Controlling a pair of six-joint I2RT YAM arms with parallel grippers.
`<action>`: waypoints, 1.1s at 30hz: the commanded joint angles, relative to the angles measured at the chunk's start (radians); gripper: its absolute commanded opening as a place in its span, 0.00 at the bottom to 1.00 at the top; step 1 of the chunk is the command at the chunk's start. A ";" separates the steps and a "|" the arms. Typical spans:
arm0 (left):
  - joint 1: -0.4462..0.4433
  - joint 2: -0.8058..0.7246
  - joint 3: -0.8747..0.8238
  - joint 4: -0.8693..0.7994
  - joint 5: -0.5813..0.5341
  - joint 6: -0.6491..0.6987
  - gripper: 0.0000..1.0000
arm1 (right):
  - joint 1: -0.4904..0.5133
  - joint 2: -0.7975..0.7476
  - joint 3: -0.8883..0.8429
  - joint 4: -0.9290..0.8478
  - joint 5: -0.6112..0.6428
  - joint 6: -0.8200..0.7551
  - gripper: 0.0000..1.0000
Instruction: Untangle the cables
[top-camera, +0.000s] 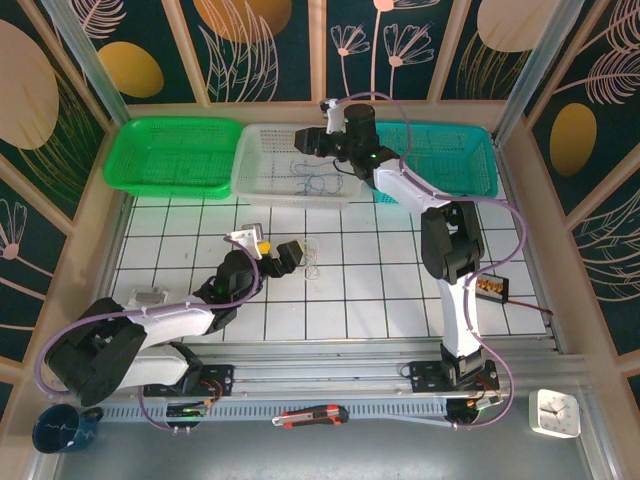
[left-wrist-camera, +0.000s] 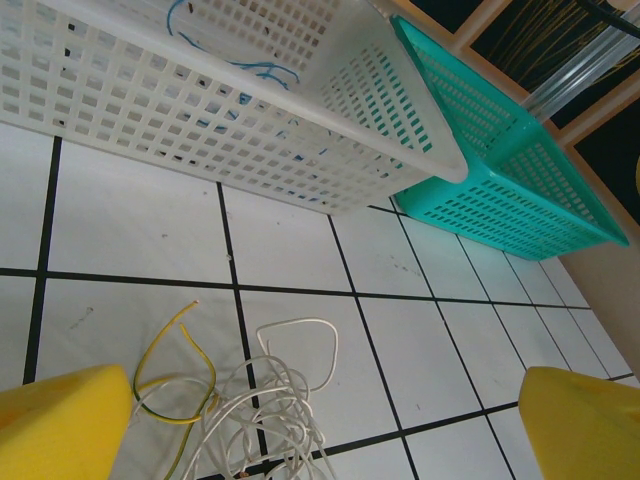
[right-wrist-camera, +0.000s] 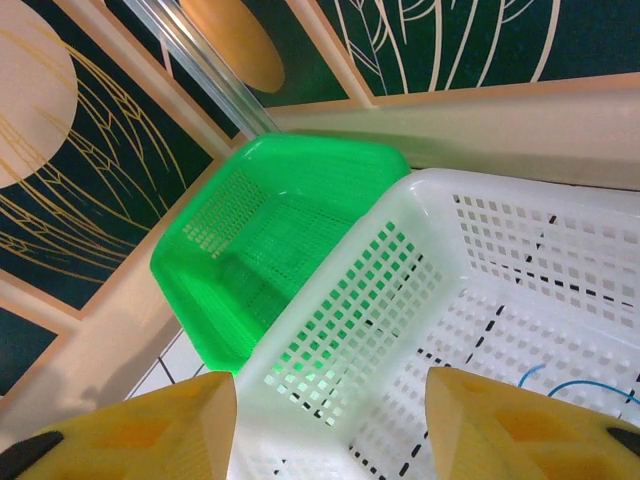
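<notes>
While left gripper stands wide open by white and yellow cables, right gripper overhangs white basket.
Right jaws parted, empty; blue cables inside basket.

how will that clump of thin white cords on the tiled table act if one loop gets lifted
The thin white cords lie in slack, crossing loops, so they will probably droop limply. Being so thin, they likely weigh little and shift at a nudge. The yellowish-olive cord overlaps them, so it may get dragged along.
</notes>
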 joint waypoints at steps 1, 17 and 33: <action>-0.001 -0.006 0.016 0.003 -0.018 -0.012 0.99 | 0.006 -0.043 -0.024 -0.002 0.015 -0.023 0.54; 0.000 -0.093 -0.006 -0.032 -0.020 0.004 0.99 | 0.031 -0.197 -0.131 -0.004 0.061 -0.032 0.54; -0.001 -0.269 -0.060 -0.145 -0.082 -0.026 0.99 | 0.115 -0.417 -0.487 0.017 0.187 -0.029 0.54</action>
